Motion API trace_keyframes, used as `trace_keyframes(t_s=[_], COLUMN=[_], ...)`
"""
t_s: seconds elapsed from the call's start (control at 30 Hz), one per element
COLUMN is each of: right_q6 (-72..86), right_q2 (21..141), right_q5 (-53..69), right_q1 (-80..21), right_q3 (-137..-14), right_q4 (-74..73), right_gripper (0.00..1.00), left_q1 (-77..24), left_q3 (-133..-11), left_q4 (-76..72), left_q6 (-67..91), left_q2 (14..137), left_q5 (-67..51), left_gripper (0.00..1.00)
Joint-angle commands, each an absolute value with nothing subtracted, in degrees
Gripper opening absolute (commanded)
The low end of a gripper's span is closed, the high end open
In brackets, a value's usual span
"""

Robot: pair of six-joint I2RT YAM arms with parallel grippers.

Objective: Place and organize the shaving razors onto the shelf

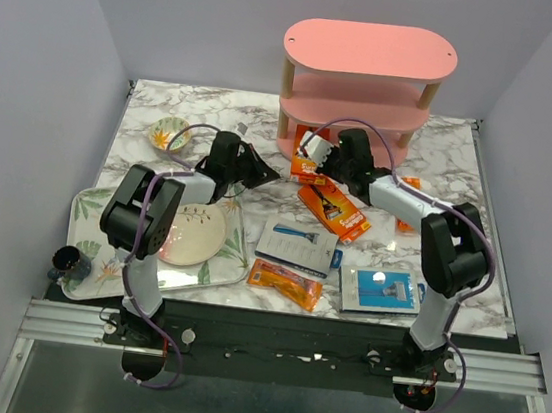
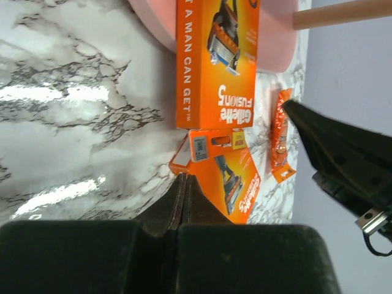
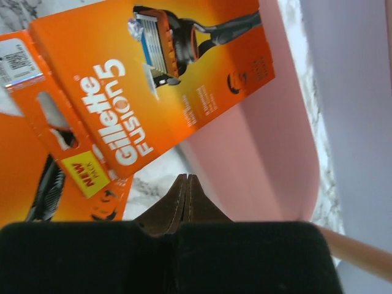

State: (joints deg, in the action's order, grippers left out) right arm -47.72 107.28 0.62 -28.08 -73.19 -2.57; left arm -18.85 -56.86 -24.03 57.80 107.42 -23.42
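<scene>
Orange packet [image 1: 285, 283] lies at the table's [image 1: 443, 157] front edge, a blue-and-grey card [image 1: 297, 243] just behind it, a second card [image 1: 379, 290] to its right. Farther back, one orange pack [image 1: 334, 210] lies flat and another pack [image 3: 153, 79] rests against the pink shelf's [image 1: 368, 52] lowest board. Left claw [image 2: 185, 180] and right claw [image 3: 185, 180], both pinched fully closed and gripping nothing, point at those two packs from either side.
</scene>
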Motion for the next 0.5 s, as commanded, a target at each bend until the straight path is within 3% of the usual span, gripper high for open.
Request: trace_keyframes(t_s=[0.0, 0.1, 0.27, 0.47], right_q6=[-55.55, -54.67, -54.23, -50.28], right_q2=[111.00, 109.96, 103.46, 108.45], right_q5=[-2.28, -0.45, 17.79, 24.96], right_q1=[-28.39, -28.39, -28.48, -28.92], right_q3=[-76.01, -77.25, -76.63, -87.08], right_q4=[3.52, 0.19, -12.10, -28.29], right_gripper=[0.02, 0.01, 0.01, 0.01], left_q1=[-18.63, -18.63, -18.28, -16.79], left_q3=[-56.51, -55.64, -55.02, -54.76], left_q4=[-20.30, -21.18, -20.83, -21.00], left_q6=[52.13, 51.85, 52.29, 52.91], left_q2=[104.76, 104.77, 104.41, 103.19], left_q5=[-22.93, -23.46, -24.17, -24.08], left_gripper=[0.00, 0.00, 0.00, 0.00])
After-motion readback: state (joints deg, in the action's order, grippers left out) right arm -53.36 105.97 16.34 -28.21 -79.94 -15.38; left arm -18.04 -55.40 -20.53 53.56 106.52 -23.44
